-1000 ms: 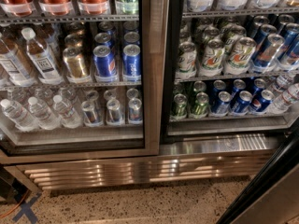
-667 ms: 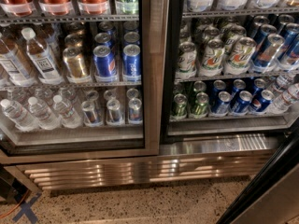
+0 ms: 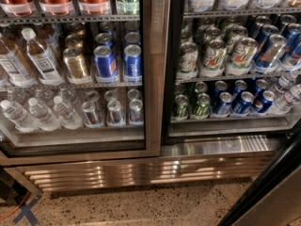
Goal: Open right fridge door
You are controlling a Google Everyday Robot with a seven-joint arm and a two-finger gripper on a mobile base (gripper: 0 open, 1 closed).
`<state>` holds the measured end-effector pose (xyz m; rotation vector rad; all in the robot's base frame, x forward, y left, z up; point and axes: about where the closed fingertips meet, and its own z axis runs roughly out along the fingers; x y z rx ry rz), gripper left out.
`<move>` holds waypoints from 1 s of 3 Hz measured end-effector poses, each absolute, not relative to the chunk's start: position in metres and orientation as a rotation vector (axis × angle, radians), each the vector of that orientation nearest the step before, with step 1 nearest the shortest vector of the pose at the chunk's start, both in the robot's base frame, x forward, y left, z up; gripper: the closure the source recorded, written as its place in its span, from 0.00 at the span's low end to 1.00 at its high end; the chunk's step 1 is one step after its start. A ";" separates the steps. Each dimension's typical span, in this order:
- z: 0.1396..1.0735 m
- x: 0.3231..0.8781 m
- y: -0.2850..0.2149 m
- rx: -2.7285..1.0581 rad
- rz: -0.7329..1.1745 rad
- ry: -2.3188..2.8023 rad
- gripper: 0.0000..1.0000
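The right fridge door (image 3: 277, 204) shows only as a slanted piece at the bottom right corner: a brushed-steel frame with a black gasket edge, swung out away from the cabinet. The right compartment (image 3: 225, 69) stands uncovered, with green, silver and blue cans on its shelves. The left glass door (image 3: 153, 79) is shut, with water bottles, gold cans and blue cans behind it. The gripper is not in view.
A steel grille (image 3: 141, 171) runs along the fridge's base. Speckled floor (image 3: 141, 206) lies in front. A blue tape cross (image 3: 26, 213) and an orange cable (image 3: 11, 208) are on the floor at the bottom left, next to a dark object (image 3: 7, 187).
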<state>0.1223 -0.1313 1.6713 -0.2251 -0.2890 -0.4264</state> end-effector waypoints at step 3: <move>1.658 -0.016 -0.139 -0.238 -0.592 -0.753 0.00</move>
